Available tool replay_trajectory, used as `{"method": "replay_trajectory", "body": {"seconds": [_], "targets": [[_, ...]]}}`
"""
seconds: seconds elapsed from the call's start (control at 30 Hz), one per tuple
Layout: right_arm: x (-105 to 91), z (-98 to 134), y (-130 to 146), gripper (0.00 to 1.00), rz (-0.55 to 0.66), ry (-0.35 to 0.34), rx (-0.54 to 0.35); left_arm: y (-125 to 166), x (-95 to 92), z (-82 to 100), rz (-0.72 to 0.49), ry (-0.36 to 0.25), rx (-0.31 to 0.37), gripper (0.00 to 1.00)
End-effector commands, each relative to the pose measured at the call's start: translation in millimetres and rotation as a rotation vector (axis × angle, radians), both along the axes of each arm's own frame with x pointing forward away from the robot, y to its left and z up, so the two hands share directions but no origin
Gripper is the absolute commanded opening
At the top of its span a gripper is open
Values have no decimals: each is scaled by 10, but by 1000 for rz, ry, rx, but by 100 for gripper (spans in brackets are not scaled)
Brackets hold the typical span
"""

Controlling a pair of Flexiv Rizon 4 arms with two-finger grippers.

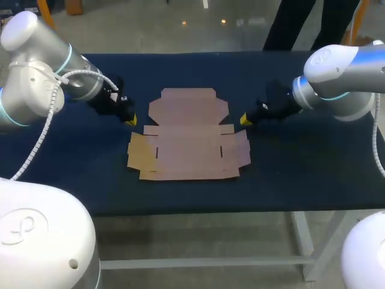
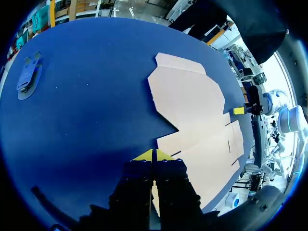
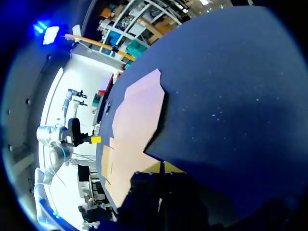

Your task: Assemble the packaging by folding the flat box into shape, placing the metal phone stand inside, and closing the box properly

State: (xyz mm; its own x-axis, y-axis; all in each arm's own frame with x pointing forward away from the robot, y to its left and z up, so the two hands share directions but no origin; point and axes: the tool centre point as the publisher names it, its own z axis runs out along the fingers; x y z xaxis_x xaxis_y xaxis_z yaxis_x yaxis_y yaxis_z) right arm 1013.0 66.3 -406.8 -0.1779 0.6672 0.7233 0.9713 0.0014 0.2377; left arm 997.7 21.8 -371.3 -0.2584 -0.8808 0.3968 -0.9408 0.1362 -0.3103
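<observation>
A: The left gripper (image 1: pixel 130 120) and right gripper (image 1: pixel 245 120) are both clenched on nothing, tips just beside the flat box (image 1: pixel 189 138), one at each side.

B: Likely poised to start folding. Both arms reach in low from opposite sides. The phone stand (image 2: pixel 29 77) lies well apart on the table (image 1: pixel 301 168).

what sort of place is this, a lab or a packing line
Likely a robot test bench for packing trials: a dark blue table, a flat box unfolded on it, the left tool and right tool at its sides.
</observation>
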Motion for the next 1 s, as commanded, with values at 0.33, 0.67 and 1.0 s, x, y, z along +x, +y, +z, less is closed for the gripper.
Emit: {"method": "replay_trajectory", "body": {"seconds": [0.33,0.67,1.0], "targets": [[96,-133,82,0,20,27,25,32,98,-140,-16,17,-13,0],[110,-186,135,0,21,38,36,-7,168,-259,-38,29,-35,0],[108,-214,146,0,12,45,45,-62,184,-339,-54,45,-46,0]]}}
